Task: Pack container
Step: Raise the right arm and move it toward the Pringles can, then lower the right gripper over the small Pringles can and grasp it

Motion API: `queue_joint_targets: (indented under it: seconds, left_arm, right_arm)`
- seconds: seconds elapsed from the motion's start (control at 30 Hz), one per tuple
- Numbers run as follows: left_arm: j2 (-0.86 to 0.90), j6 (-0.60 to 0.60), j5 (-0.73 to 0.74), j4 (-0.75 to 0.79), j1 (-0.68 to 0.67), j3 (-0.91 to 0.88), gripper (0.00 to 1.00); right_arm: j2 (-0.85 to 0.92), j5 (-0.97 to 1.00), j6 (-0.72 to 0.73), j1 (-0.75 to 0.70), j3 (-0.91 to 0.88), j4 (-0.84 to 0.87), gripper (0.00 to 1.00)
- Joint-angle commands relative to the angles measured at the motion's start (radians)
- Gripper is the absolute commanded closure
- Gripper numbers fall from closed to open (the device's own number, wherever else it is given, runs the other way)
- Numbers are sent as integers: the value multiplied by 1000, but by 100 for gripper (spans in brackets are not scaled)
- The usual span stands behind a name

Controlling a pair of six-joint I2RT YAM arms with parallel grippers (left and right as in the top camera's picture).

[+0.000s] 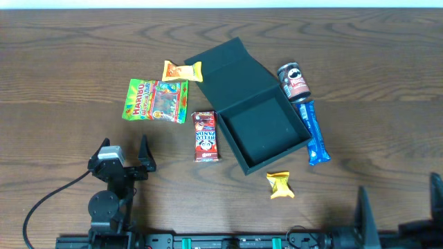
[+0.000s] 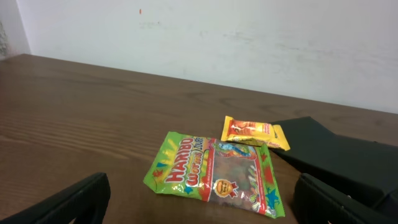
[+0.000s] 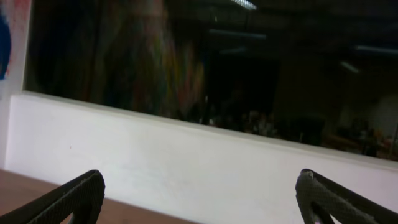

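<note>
From above, the container (image 1: 266,135) sits open near the middle of the desk (image 1: 62,48). Its shallow tray is bare inside and its flat lid (image 1: 227,68) is laid back toward the far left. A Haribo bag (image 1: 156,100) lies to the left of the lid, with a small yellow packet (image 1: 182,70) just beyond it, touching the lid's edge. A Hello Panda packet (image 1: 205,136) lies just beside the tray's left wall. On the right, a Pringles can (image 1: 294,81) rests on its side at the tray's far corner, and a blue packet (image 1: 315,133) runs along the right wall. A yellow wrapped sweet (image 1: 279,185) lies near the tray's near corner.

The left arm (image 1: 107,197) is at the near left, its jaws spread and holding nothing. The right jaws at the near right edge are likewise spread wide and hold nothing.

The left wrist view shows the Haribo bag's clear window and the low dark lid behind the yellow packet. The right wrist view shows none of the goods, only a white wall (image 3: 205,174) beneath what may be a dark window, too dim to be sure.
</note>
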Motion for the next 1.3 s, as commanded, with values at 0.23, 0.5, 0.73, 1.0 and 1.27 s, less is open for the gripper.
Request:
queue_joint_targets:
  seconds: [0.23,0.5,0.73,1.0,1.27]
  left_arm:
    - [-10,17,0,-51,3,-14,5]
    - [-10,17,0,-51,3,-14,5]
    - [-10,17,0,-51,3,-14,5]
    - [-10,17,0,-51,3,-14,5]
    - [-10,17,0,-51,3,-14,5]
  right_arm:
    - [308,-12,-19,-9,346,-198,1]
    - [612,23,-19,-9,539,-520,1]
    - [861,26,-19,-8,557,-734,1]
    - [1099,48,127,-8,535,-818,1]
    - [1352,110,121,-9,498,-667,1]
